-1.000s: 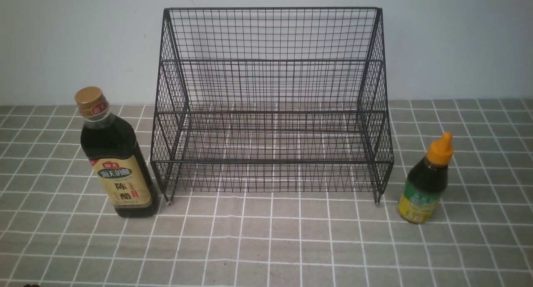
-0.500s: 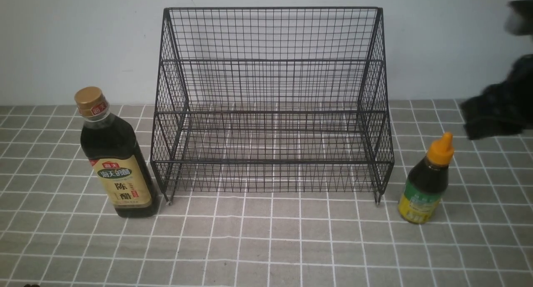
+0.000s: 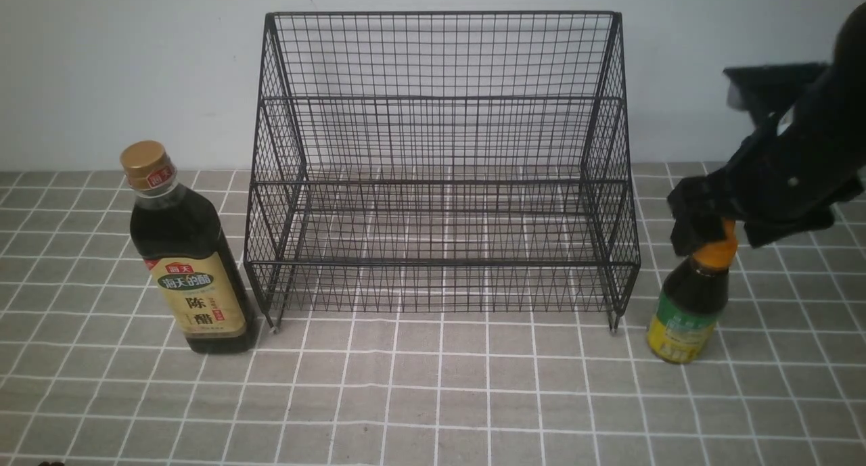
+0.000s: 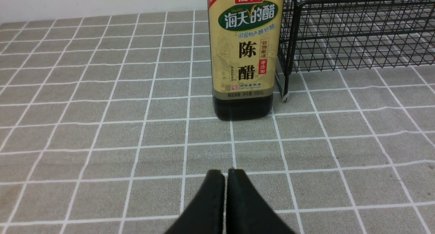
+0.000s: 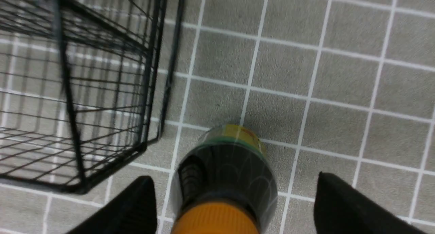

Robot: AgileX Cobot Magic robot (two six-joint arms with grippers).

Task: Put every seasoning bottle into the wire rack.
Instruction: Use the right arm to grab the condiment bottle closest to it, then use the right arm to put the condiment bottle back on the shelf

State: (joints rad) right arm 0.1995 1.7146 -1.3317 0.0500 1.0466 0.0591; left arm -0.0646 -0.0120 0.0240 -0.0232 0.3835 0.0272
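Note:
The black wire rack (image 3: pixel 440 161) stands empty at the back centre of the table. On the cloth just left of it is the tall seasoning bottle (image 3: pixel 186 249) with a gold cap and tan label. The small seasoning bottle (image 3: pixel 690 304), with an orange cap and green-yellow label, stands right of the rack. My right gripper (image 3: pixel 710 226) hangs over that orange cap. In the right wrist view it (image 5: pixel 234 178) is open, a finger on each side of the small bottle (image 5: pixel 224 179) with gaps showing. My left gripper (image 4: pixel 226 173) is shut and empty, low over the cloth in front of the tall bottle (image 4: pixel 243 57).
A grey checked cloth (image 3: pixel 433 398) covers the table up to a pale wall (image 3: pixel 135 60) behind. The rack's foot (image 5: pixel 153 139) stands close beside the small bottle. The rack's front corner (image 4: pixel 289 57) nearly touches the tall bottle.
My right arm came in from the right edge and moved down and left until it covered the small bottle's cap. Bottles, rack and left gripper stayed put.

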